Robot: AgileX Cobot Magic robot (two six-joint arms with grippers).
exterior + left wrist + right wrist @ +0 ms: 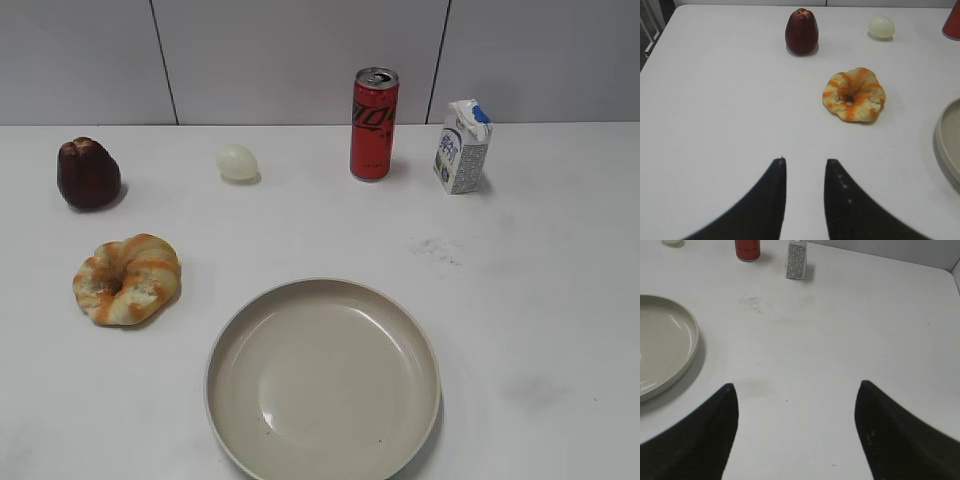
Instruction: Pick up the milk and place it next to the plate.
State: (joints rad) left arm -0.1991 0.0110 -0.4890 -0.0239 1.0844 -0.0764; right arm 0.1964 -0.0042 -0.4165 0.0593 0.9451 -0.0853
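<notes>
You have the milk (796, 261) standing upright at the far edge of the bench (540, 260), just right of the red can (374, 123) and well ahead of your right gripper (796, 387), whose jaws are spread wide and empty. The left gripper (804, 161) hangs slightly parted, holding nothing. The plate (322, 378) sits near you; a pale paneled wall (300, 60) stands behind.

Table layout, back row to front
Small white gable-top milk carton (462, 146) stands right of tall red can (374, 124); wide round beige plate (322, 378) lies well apart in front.
</notes>
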